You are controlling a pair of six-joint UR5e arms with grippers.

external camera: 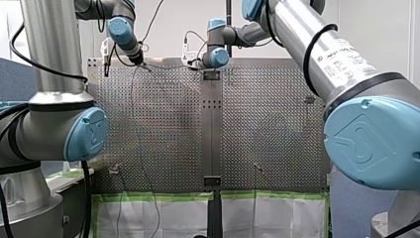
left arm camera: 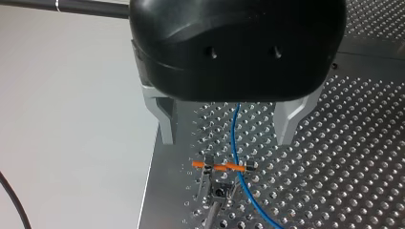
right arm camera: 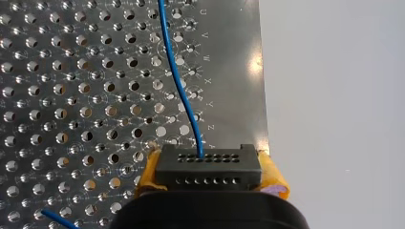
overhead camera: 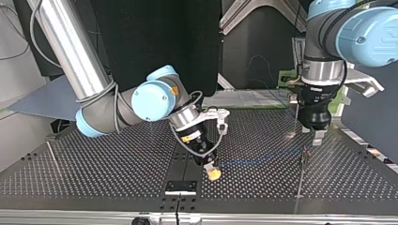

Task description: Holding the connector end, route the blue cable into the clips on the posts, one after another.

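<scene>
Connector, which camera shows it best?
Right wrist view: the connector sits close up between yellow-padded fingers, cable leaving it. Top view shows only the right gripper around it; the other views, nothing.

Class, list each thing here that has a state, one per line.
left gripper: open, blue cable passing through untouched.
right gripper: shut on the connector.
blue cable: plugged into connector, lying across orange clip.
orange clip: cannot tell whether cable is seated.
</scene>
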